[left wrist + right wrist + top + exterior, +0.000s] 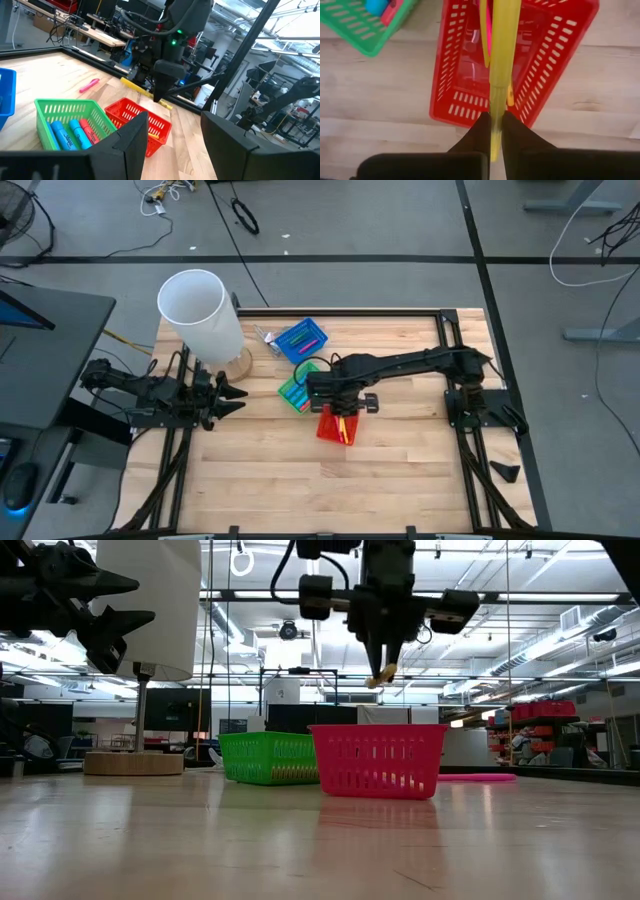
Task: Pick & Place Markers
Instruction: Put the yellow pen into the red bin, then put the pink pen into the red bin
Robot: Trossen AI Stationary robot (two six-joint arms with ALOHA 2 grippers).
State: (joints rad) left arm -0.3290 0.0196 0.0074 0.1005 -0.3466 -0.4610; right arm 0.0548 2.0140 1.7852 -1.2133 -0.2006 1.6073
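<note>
My right gripper point(495, 131) hangs over the red basket point(335, 426), shut on a yellow marker point(503, 45). In the low view the gripper point(380, 662) is well above the basket's rim point(378, 728). Other markers lie in the red basket point(487, 30). The green basket point(75, 107) next to it holds blue and red markers point(70, 134). A pink marker point(89, 85) lies flat on the table farther off. My left gripper point(232, 395) waits open at the table's left side, pointing level. My right gripper pinches the yellow marker near one end point(496, 116) between its two fingers. The fingers point(161, 96) come from above, pointing steeply down, and lie across the marker. The marker lies roughly level, lifted clear above the red basket, its long part point(137, 87) sticking out to one side.
A blue basket point(300, 340) with markers sits behind the green one. A tall white cylinder point(200, 315) on a round wooden base point(133, 762) stands at the far left, beside my left arm. Bare wood spreads along the table's near side point(300, 490).
</note>
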